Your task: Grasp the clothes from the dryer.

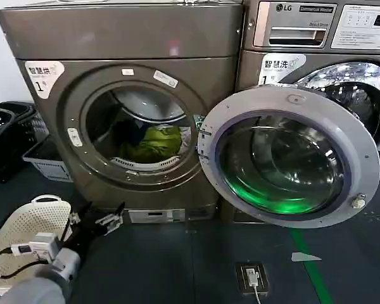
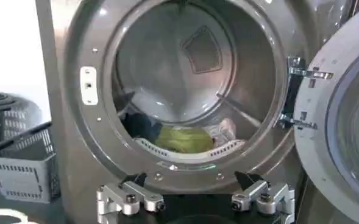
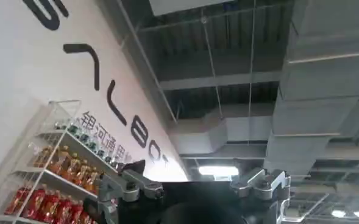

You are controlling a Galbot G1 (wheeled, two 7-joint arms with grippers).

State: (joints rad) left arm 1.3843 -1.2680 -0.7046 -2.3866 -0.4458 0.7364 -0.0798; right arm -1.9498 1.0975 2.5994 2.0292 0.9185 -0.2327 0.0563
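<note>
The dryer [image 1: 120,38] stands at the left with its porthole uncovered. Its round door [image 1: 291,158] is swung out to the right. Inside the drum lie the clothes: a lime-green piece [image 1: 157,142] with a dark blue one [image 1: 130,132] beside it. The left wrist view shows the lime-green piece [image 2: 182,139], a dark piece [image 2: 139,125] and a white piece [image 2: 225,130]. My left gripper [image 1: 101,212] hangs open and empty, low before the dryer and below the porthole [image 2: 191,180]. My right gripper [image 3: 197,173] is open, pointing up at the ceiling.
An LG machine [image 1: 316,38] stands right of the dryer, partly behind the open door. A white perforated basket [image 1: 25,228] lies on the floor by my left arm. Grey [image 1: 47,161] and black [image 1: 6,126] baskets sit at the left. A floor socket [image 1: 252,277] and green tape [image 1: 310,266] mark the floor.
</note>
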